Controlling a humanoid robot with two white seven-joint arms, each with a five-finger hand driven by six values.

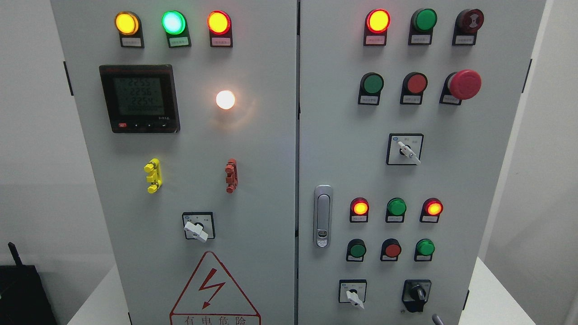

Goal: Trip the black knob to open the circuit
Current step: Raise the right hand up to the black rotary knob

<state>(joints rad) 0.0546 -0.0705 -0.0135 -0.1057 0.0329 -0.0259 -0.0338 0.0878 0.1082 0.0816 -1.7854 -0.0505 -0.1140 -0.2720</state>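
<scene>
A grey two-door control cabinet (271,135) is seen head-on, filling most of the head view. The black knob (417,294) is set low on the right door, near the bottom edge of the picture, its handle turned roughly upright. A white selector switch (353,294) is mounted just to its left, and a row of green and red buttons is placed above. The door latch (323,215) is fixed beside the centre seam. Open door surface is left around the black knob on its right side, up to the cabinet's edge. A small grey tip (436,319) is glimpsed at the bottom edge; whether it belongs to a hand cannot be told. Neither hand's state is shown.
</scene>
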